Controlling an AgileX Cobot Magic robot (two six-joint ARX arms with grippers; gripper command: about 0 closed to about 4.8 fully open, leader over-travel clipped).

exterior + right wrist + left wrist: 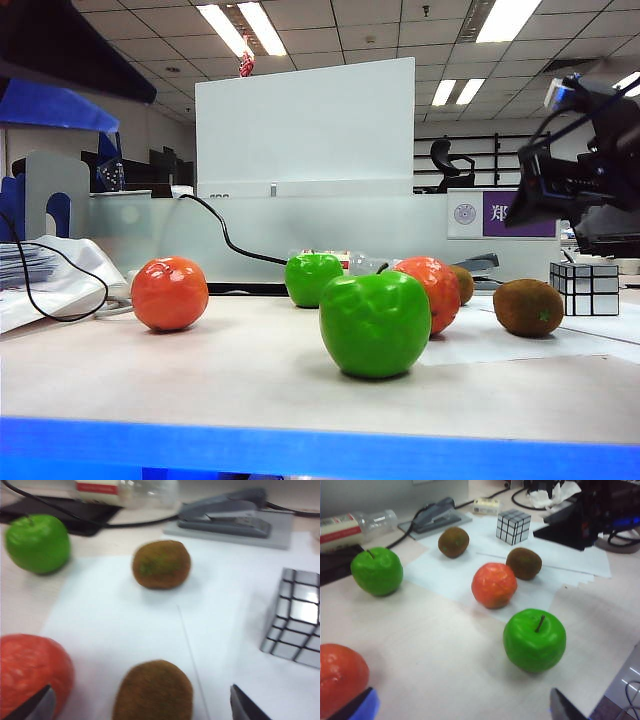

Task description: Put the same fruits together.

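Exterior view: on the bench (200, 385) the nearest green apple (375, 323) stands in front. One orange fruit (432, 292) sits just behind it, with a clear gap between them; the other orange fruit (170, 293) lies well apart to its left. The second green apple (313, 278) is farther back. One kiwi (528, 307) rests on paper to the right of the near apple, beside the mirror cube (585, 288); the other kiwi (462, 284) peeks out behind the orange fruit. The right hand (575, 185) hangs above the cube.

Left wrist view: the left hand (462, 707) is spread wide and holds nothing, with the near apple (534, 640) and an orange fruit (340, 677) well beyond its fingers.

Right wrist view: the right hand (140, 705) is wide and empty above a kiwi (154, 691); the other kiwi (161, 564) lies beyond, near a stapler (227, 517).
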